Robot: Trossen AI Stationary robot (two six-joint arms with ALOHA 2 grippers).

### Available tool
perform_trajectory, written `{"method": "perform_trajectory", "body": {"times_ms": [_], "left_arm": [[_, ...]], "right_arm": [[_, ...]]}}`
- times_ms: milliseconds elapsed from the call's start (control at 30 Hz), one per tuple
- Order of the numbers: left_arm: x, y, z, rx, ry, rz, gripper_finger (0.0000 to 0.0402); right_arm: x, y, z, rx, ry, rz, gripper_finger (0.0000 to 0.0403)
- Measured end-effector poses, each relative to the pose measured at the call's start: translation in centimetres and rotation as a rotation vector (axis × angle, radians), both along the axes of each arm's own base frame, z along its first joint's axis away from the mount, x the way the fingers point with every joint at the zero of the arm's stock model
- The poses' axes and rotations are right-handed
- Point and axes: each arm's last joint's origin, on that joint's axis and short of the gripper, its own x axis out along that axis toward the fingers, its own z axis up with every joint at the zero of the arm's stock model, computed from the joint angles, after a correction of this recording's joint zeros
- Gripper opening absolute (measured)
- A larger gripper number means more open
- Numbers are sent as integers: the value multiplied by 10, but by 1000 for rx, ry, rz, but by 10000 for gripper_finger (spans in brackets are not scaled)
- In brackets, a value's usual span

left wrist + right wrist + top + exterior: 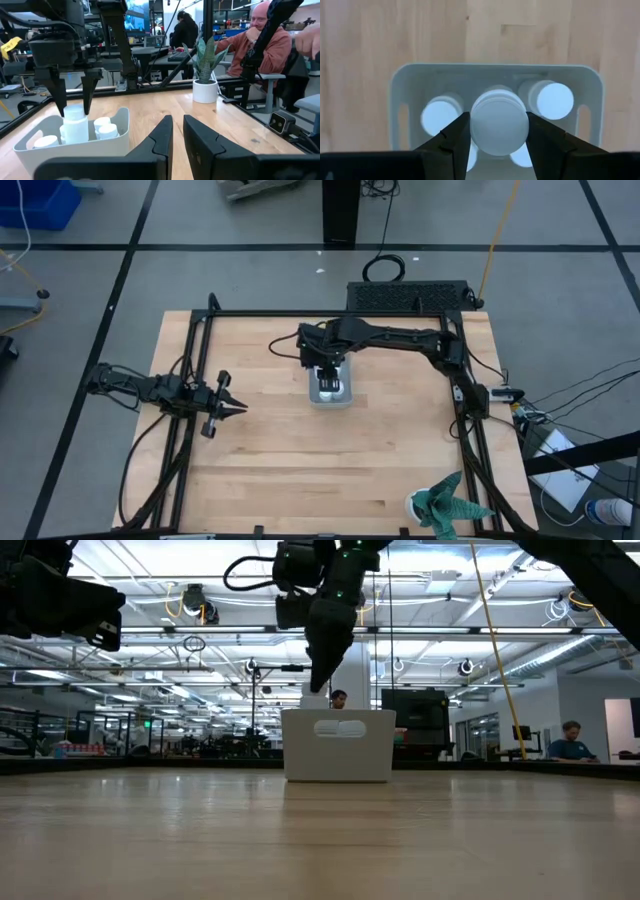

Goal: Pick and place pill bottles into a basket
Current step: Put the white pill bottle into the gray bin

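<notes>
The pale grey-blue basket (pixel 331 397) stands at the middle of the table and shows in the low view (pixel 337 746). My right gripper (pixel 325 370) hangs over it, pointing down, shut on a white pill bottle (pixel 499 125). Several more white bottles (pixel 441 112) (pixel 551 99) stand upright inside the basket (pixel 495 70). The left wrist view also shows the held bottle (pixel 75 122) between the right gripper's fingers, with other bottles (pixel 104 128) beside it. My left gripper (pixel 238 408) hovers at the table's left, slightly open and empty. My right gripper pinches the pill bottle's cap end (pixel 75 112) between its two fingers (pixel 59 95), which come from above and point down. The bottle stays upright, its lower part below the basket's rim among the other bottles. Whether its base rests on the basket's floor is hidden by the wall (pixel 75 150).
A green spiky plant in a white pot (pixel 445 505) stands at the table's near right corner and shows in the left wrist view (pixel 205 70). A black mesh pad (pixel 405 295) lies beyond the far edge. A person (pixel 260 40) sits past the table's right side.
</notes>
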Motion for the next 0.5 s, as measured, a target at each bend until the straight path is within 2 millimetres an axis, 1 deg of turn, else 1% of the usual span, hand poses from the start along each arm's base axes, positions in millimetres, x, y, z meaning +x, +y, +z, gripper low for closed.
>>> {"method": "perform_trajectory", "body": {"times_ms": [100, 233, 333, 500], "left_arm": [[0, 0, 0, 0, 0, 0, 51], [0, 0, 0, 0, 0, 0, 51], [0, 0, 0, 0, 0, 0, 51], [0, 0, 0, 0, 0, 0, 51]], "right_arm": [[4, -1, -6, -5, -6, 13, 149], [5, -2, -14, -2, -14, 8, 151], [3, -4, -25, 55, -4, -6, 154], [4, -7, -39, 44, -16, 9, 149]]}}
